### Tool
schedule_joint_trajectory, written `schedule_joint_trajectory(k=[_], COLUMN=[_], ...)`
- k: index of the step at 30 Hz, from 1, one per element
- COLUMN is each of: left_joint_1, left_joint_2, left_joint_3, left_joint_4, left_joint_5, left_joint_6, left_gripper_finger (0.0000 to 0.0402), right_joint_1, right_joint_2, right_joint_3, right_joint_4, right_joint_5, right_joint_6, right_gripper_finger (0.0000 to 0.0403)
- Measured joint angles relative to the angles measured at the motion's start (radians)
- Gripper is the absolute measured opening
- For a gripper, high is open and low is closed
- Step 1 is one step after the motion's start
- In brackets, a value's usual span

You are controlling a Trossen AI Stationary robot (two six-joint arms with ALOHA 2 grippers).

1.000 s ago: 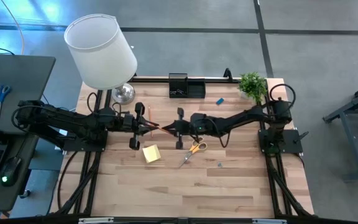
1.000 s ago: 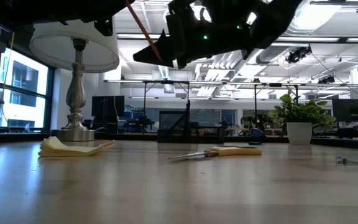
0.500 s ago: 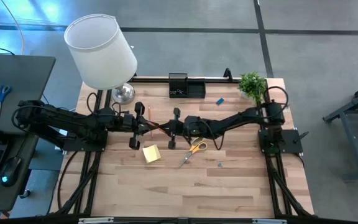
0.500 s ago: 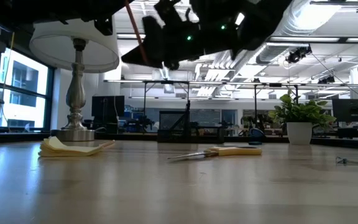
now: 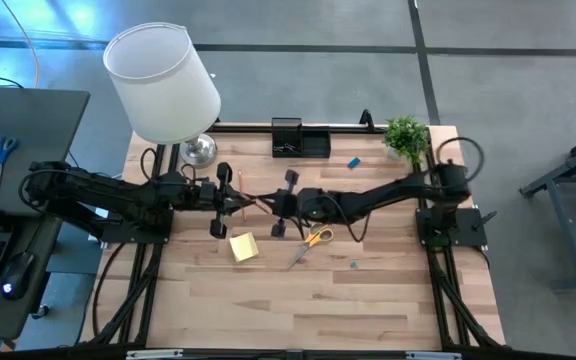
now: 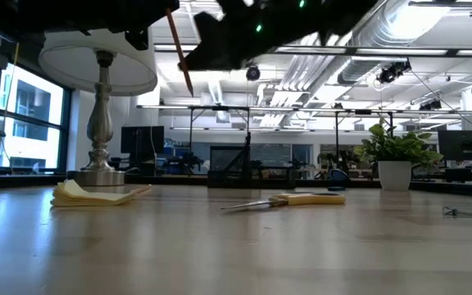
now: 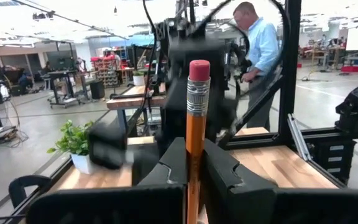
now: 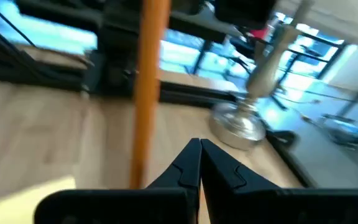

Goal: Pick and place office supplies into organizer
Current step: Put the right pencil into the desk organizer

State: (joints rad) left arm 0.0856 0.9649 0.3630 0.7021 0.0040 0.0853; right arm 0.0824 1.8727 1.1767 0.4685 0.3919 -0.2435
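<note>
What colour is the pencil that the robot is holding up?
Orange, with a pink eraser tip; the pencil shows best in the left wrist view.

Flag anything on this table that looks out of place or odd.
The orange pencil is not on the wood table: the left gripper holds it in mid-air, shut on it. The shut right gripper sits right against it, holding nothing. The orange-handled scissors and yellow sticky-note pad lie loose outside the black organizer.

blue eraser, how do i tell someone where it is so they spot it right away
Start at the plant in the table's far right corner. Just left of it, between the plant and the black organizer, a small blue eraser lies alone on bare wood. It is the brightest blue thing on the table.
</note>
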Motion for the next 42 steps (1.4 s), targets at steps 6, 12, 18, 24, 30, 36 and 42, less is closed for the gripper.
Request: schedule_joint_trajectory(k=[6,12,18,24,30,36,42], left_joint_1=[0.0,0.0,-0.001,-0.001,-0.001,-0.001,-0.001], left_joint_2=[0.0,0.0,0.0,0.014,0.015,0.015,0.015], left_joint_3=[0.0,0.0,0.0,0.0,0.0,0.0,0.0], left_joint_4=[-0.018,-0.018,-0.016,-0.026,-0.037,-0.02,-0.025], left_joint_5=[0.006,0.01,0.033,0.032,0.031,0.031,0.032], left_joint_6=[0.013,0.015,0.015,0.037,0.042,0.041,0.041], left_gripper_finger=[0.0,0.0,0.0001,0.0001,0.0001,0.0001,0.0001], right_joint_1=[0.043,0.046,0.001,-0.031,-0.038,-0.043,-0.043], right_joint_2=[-0.131,-0.196,-0.163,-0.118,-0.117,-0.099,-0.035], right_joint_3=[0.0,0.0,0.0,-0.002,-0.002,-0.002,-0.001], right_joint_4=[-0.213,-0.255,-0.207,-0.066,-0.064,-0.045,0.027], right_joint_5=[0.172,-0.074,-0.172,-0.304,-0.342,-0.341,-0.348], right_joint_6=[-0.018,0.045,0.107,0.106,0.113,0.141,0.139], right_gripper_finger=[0.0,0.0008,0.0058,0.0118,0.0148,0.0146,0.0124])
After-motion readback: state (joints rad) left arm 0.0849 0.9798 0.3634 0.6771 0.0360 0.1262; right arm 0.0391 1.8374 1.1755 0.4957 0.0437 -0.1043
